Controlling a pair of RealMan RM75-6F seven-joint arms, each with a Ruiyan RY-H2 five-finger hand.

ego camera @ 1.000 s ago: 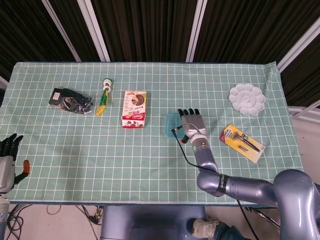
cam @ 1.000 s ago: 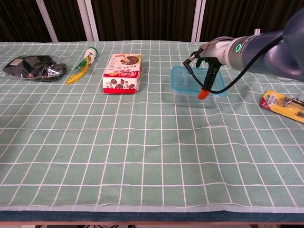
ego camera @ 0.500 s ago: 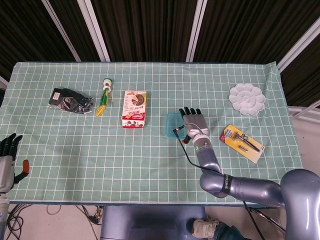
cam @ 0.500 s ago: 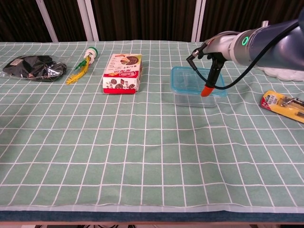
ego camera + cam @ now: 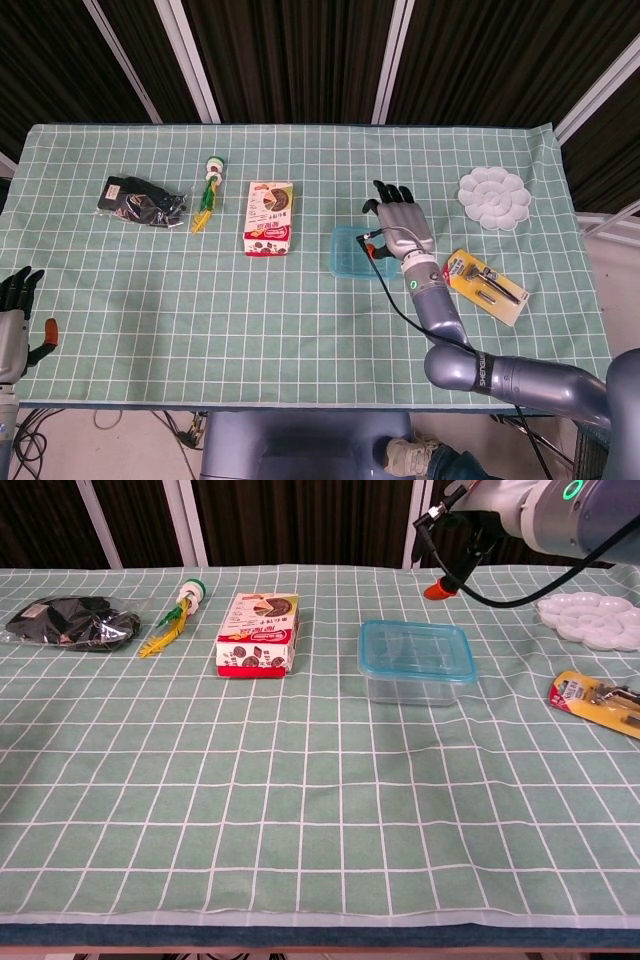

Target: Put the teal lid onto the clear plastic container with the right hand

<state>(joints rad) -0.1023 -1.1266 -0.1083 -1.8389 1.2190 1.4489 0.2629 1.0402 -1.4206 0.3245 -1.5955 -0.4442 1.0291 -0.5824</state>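
Note:
The clear plastic container (image 5: 416,678) stands on the table right of centre, with the teal lid (image 5: 416,648) lying flat on top of it; in the head view the teal lid (image 5: 350,250) shows beside my right hand. That right hand (image 5: 403,227) hovers well above and to the right of the container, fingers spread, holding nothing. In the chest view only part of the right hand (image 5: 458,555) shows at the top edge, orange thumb tip pointing down. My left hand (image 5: 14,312) hangs open off the table's near left corner.
A snack box (image 5: 258,634) lies left of the container. A green-and-yellow toy (image 5: 178,613) and a dark bag (image 5: 68,622) lie further left. A white palette dish (image 5: 592,622) and a carded razor pack (image 5: 598,701) sit to the right.
My right hand has lifted off the lid and moved up and to the right, away from the container. The lid stays on the container. The left hand has not moved.

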